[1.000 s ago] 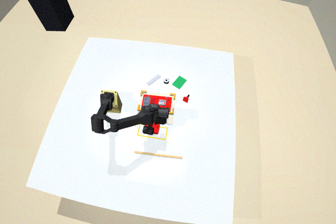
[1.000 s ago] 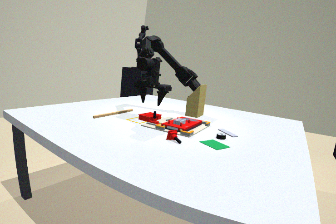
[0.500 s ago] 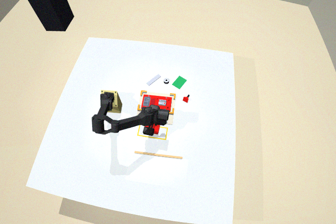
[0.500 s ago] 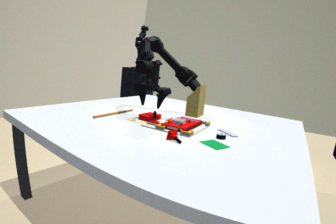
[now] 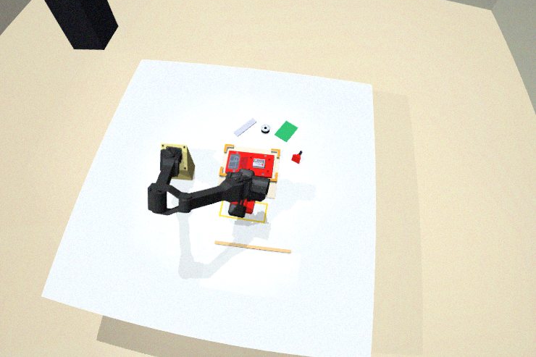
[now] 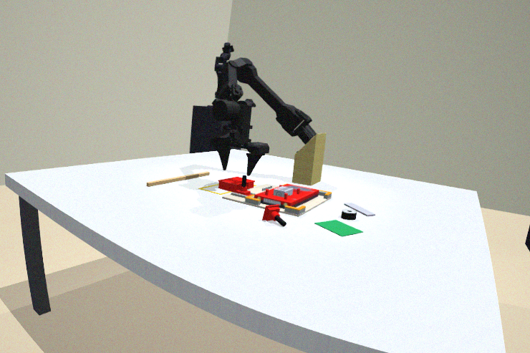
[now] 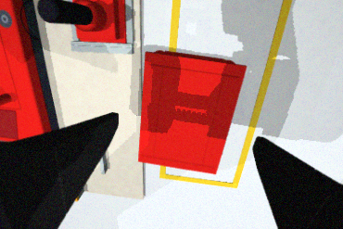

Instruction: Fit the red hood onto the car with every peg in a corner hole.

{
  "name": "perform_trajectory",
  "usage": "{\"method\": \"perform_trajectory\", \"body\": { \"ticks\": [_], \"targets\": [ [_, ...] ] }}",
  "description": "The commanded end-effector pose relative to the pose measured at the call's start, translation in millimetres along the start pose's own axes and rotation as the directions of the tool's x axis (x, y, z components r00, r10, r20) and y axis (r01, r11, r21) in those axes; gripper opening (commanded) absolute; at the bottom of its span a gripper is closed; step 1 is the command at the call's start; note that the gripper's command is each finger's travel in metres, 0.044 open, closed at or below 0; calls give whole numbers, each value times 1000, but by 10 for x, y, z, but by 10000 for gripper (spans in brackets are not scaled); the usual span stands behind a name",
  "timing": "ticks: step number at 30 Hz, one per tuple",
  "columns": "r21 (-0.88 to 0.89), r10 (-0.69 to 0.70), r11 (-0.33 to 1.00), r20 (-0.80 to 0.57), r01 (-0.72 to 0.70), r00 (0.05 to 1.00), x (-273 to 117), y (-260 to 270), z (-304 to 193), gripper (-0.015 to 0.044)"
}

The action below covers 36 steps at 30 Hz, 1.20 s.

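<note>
The red hood (image 5: pixel 248 206) (image 6: pixel 235 185) (image 7: pixel 195 143) lies on the table, roof up, at a slight angle within the yellow outline and partly over its line. My gripper (image 6: pixel 236 172) (image 7: pixel 185 131) is open and empty, pointing down above the hood, with one finger towards each long side in the wrist view. The fingertips are clear of it. The red chassis (image 5: pixel 268 170) (image 6: pixel 308 192) (image 7: pixel 11 64) sits in the jig (image 5: pixel 228 147) (image 6: pixel 252 200) beside the hood, with the grey engine block (image 5: pixel 258 163) (image 6: pixel 282 191) on its deck. Short red pegs show around the engine. The hood's corner holes cannot be made out.
A red piece with a black post (image 6: pixel 243 181) (image 7: pixel 99 18) stands in a grey holder beside the hood. A similar piece (image 5: pixel 296 157) (image 6: pixel 271 213), a green sheet (image 5: pixel 286 130) (image 6: pixel 338 228) and a black-and-white wheel (image 5: pixel 265 128) (image 6: pixel 348 214) lie beyond the jig. A wooden strip (image 5: pixel 252 247) (image 6: pixel 177 179) lies on the hood's other side.
</note>
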<state>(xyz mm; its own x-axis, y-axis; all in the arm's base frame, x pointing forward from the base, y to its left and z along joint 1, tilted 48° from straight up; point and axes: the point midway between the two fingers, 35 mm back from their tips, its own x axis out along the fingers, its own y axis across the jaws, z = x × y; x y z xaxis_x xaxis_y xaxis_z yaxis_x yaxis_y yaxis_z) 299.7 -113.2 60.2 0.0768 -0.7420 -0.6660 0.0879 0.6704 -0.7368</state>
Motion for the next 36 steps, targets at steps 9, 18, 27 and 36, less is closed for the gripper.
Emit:
{"method": "perform_trajectory", "body": {
  "ticks": [9,18,27,36],
  "targets": [
    [-9,0,1000,-9,0,1000,121,5,-46,440],
    [-9,-2,1000,-9,2,1000,194,1,-57,440],
    [-9,-2,1000,-9,2,1000,207,1,-57,440],
    [-9,-2,1000,-9,2,1000,251,2,-56,440]
  ]
}}
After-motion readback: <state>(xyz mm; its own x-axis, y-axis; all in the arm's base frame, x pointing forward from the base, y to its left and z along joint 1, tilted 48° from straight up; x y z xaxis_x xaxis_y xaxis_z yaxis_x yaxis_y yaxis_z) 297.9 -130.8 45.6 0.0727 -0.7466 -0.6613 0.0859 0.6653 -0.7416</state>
